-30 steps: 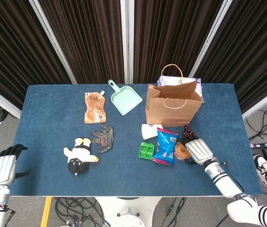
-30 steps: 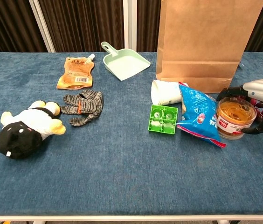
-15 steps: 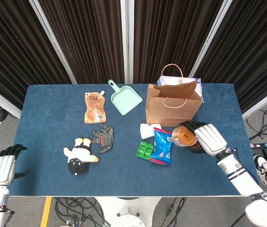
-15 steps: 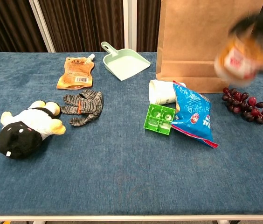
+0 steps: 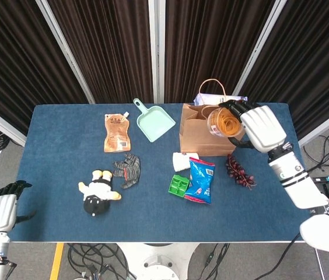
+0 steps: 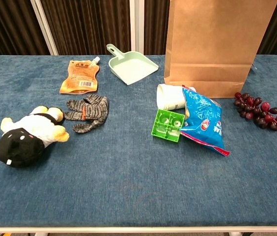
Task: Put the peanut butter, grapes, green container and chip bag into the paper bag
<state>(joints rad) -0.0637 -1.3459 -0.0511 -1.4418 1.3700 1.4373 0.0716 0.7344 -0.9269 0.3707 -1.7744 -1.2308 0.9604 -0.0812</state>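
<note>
1. Dark curtains back the blue table (image 5: pixel 65 175).
2. My right hand (image 5: pixel 261 128) grips the peanut butter jar (image 5: pixel 221 122) over the paper bag (image 5: pixel 211 131); nothing is visibly inside.
3. Grapes (image 6: pixel 259 110), green container (image 6: pixel 168 125) and chip bag (image 6: pixel 205 125) wait beside it.
4. My left hand (image 5: pixel 2 207) hangs empty, fingers curled.

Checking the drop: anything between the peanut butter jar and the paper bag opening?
Nothing visible. The right hand holds the peanut butter jar right over the paper bag, whose mouth is open; the bag's loop handle and a white packet stand behind it.
</note>
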